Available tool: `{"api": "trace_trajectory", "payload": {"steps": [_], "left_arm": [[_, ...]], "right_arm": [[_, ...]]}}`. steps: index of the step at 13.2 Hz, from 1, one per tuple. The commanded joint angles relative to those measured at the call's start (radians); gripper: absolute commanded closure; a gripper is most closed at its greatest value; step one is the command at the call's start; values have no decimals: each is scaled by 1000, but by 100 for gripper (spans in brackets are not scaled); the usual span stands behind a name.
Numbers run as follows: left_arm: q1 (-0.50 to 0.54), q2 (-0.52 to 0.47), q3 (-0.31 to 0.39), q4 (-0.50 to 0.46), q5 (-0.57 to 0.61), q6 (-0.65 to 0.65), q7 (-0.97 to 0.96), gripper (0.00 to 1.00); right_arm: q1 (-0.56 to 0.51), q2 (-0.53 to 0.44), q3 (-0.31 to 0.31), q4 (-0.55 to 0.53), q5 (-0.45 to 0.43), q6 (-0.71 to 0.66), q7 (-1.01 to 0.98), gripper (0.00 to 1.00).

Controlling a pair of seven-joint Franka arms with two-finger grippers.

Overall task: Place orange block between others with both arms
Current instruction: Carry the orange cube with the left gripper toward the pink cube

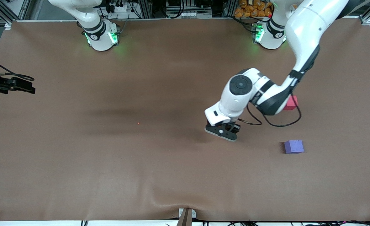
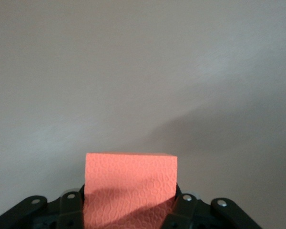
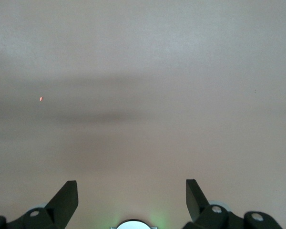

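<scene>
matt pebbled foam orange block [image 2: 130, 183]; matt brown table cover [image 1: 109, 157]

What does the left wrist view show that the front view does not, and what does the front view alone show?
Only the left wrist view shows the orange block, clamped in the left gripper; its jaws are shut on it. Only the front view shows the pinkish-red cube, partly hidden by the left arm, the purple-blue cube nearer the camera, and both green-lit bases. Both views share the left gripper and the brown table cover.
</scene>
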Motion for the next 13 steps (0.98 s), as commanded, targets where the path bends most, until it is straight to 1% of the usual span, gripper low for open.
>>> {"api": "trace_trajectory", "payload": {"steps": [1, 3, 5, 6, 8, 10, 11, 13], "left_arm": [[49, -70, -17, 18, -66, -140, 46, 100], [84, -133, -15, 18, -116, -249, 34, 100], [130, -183, -14, 10, -123, -358, 5, 100], [154, -191, -14, 9, -123, -406, -9, 100], [209, -213, -14, 1, -123, -440, -17, 100], [289, -222, -17, 2, -132, -466, -18, 100], [328, -239, -15, -8, -159, -465, -30, 100], [410, -251, -15, -45, -167, -442, -41, 100]], "right_arm": [[-10, -19, 15, -13, 2, -8, -4, 0], [-10, -22, 15, -13, 2, -8, -3, 0], [-10, -22, 15, -13, 4, -8, -3, 0], [-10, -22, 15, -13, 4, -8, -3, 0], [-10, -22, 15, -13, 4, -8, -3, 0], [-10, -22, 15, -13, 2, -9, -3, 0], [-10, -22, 15, -13, 2, -9, -3, 0], [-10, -22, 15, -13, 1, -8, -7, 0]]}}
